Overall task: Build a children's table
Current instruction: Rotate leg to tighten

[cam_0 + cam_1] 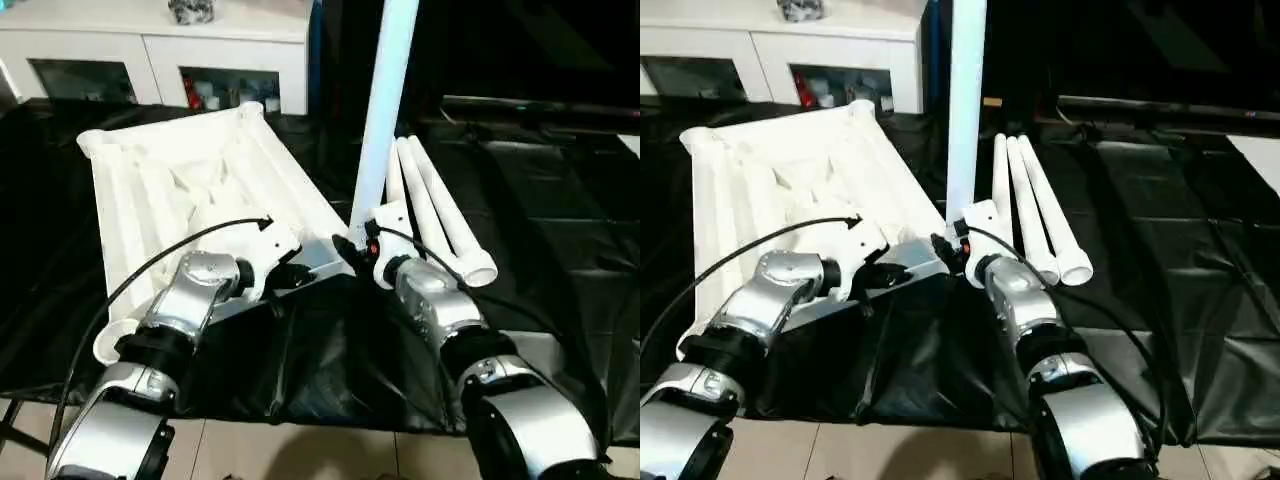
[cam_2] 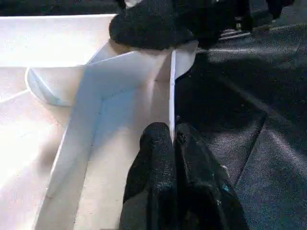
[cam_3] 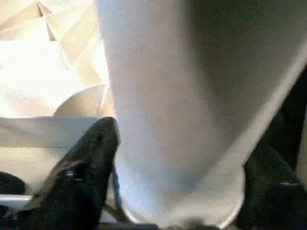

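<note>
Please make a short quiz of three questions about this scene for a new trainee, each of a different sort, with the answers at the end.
1. True or false: the right gripper holds an upright leg near a corner of the tabletop.
2. How many legs lie on the black sheet beside the tabletop? A) one B) three C) five
3. What does the left gripper pinch?

Key:
1. True; its fingers stand on both sides of the tube.
2. B; three loose legs lie side by side.
3. The thin raised rim of the tabletop, close to the corner.
</note>
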Controlling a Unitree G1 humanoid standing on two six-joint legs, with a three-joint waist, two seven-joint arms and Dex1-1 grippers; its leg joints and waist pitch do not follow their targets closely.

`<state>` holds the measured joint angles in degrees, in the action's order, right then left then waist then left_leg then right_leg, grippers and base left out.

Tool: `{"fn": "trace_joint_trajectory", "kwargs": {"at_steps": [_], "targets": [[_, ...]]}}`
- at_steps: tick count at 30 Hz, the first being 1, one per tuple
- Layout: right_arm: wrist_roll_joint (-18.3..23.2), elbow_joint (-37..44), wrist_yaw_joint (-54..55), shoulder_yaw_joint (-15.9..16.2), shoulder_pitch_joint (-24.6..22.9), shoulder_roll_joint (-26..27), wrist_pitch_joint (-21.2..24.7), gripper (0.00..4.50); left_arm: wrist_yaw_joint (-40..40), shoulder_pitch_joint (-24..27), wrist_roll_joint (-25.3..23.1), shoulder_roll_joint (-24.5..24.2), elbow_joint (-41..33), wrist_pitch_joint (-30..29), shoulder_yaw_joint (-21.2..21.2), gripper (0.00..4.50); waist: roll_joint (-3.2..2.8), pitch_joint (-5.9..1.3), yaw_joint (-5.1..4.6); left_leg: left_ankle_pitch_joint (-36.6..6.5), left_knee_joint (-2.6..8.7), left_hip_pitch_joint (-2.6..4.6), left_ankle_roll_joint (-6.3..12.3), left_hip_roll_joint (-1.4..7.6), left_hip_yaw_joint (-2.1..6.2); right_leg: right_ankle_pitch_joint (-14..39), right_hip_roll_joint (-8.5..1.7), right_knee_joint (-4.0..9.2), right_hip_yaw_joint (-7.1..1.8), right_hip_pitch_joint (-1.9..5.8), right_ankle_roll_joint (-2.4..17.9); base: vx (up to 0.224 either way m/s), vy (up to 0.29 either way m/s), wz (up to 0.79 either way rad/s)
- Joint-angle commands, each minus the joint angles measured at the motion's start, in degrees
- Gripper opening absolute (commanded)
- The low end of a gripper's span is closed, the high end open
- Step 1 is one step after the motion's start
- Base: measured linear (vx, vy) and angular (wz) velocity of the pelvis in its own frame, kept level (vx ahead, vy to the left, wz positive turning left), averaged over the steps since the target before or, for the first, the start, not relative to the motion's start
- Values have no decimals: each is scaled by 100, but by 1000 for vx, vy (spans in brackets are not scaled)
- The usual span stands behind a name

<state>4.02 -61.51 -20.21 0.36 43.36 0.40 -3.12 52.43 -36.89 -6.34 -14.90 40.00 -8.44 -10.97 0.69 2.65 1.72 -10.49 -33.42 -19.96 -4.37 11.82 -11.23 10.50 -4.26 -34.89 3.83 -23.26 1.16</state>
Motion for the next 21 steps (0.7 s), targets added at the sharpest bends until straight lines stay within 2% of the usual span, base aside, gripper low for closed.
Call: {"fn": "trace_joint_trajectory", "kwargs": {"at_steps": [1,4,5,6,7,9,10,12,13,15,17,18,19,21], "targets": [[-35,-223,-437,241,1,312,77,388,52,-16,64,167,-68,230,-177,0,-49,-286,-17,-1890,425,37,23,141,109,2143,-374,540,-274,201,1014,0,0,0],[-36,-154,-696,266,-20,239,-41,399,281,34,71,28,-99,363,-199,0,-42,-298,-28,-1865,426,21,35,146,106,1993,-376,524,-282,212,1045,0,0,0],[-17,-131,-784,266,-32,216,-43,399,347,45,85,-4,-107,374,-199,0,-20,-301,-34,-1807,427,13,57,146,102,1903,-374,513,-283,221,1073,0,0,0],[57,-22,-1194,276,-92,107,-62,399,664,97,145,-155,-136,543,-213,0,-24,-304,-29,-1778,426,8,85,141,106,1873,-376,509,-281,235,1084,0,0,0],[61,-8,-1263,285,-104,87,-69,399,717,104,156,-179,-140,554,-215,0,2,-318,-40,-1651,413,-21,150,139,92,1712,-383,491,-291,258,1117,0,0,0],[94,181,-2064,413,-255,-139,-160,399,1226,163,232,-446,-129,778,-249,0,-13,-333,-28,-1419,397,-23,237,145,83,1446,-390,457,-290,271,1207,0,0,0],[98,241,-2254,456,-298,-191,-176,399,1299,164,237,-495,-102,864,-250,0,-17,-334,-16,-1368,394,-25,280,145,83,1359,-381,455,-284,274,1228,0,0,0],[93,367,-2629,540,-384,-292,-217,399,1416,161,277,-570,-47,974,-224,0,-44,-359,47,-1044,375,-22,368,176,50,701,-354,366,-275,295,1409,0,0,0],[109,651,-3321,702,-549,-517,-186,399,1704,148,422,-662,31,1046,-145,0,-40,-360,57,-957,370,-29,406,181,44,469,-343,335,-265,299,1489,0,0,0],[171,888,-3832,803,-670,-682,-116,399,1954,152,502,-730,41,1049,-137,0,-42,-358,103,-945,353,-14,499,180,26,328,-336,330,-262,295,1545,0,0,0],[204,1060,-4150,893,-753,-798,-66,399,2096,161,531,-776,34,1059,-150,0,-36,-349,124,-1017,364,-12,499,187,28,448,-345,340,-262,298,1543,0,0,0],[213,1131,-4291,929,-789,-847,-46,399,2158,164,542,-796,33,1068,-154,0,-32,-340,144,-1085,368,-12,461,189,30,617,-356,355,-264,292,1520,0,0,0],[217,1390,-4746,1119,-915,-1031,55,399,2383,188,587,-870,16,1079,-172,0,-53,-333,158,-1180,379,2,395,192,35,801,-357,374,-266,284,1490,0,0,0],[201,1507,-4978,1194,-974,-1111,88,399,2508,202,625,-903,20,1102,-175,0,-43,-327,180,-1292,382,20,350,195,31,978,-358,396,-274,269,1438,0,0,0]]}}
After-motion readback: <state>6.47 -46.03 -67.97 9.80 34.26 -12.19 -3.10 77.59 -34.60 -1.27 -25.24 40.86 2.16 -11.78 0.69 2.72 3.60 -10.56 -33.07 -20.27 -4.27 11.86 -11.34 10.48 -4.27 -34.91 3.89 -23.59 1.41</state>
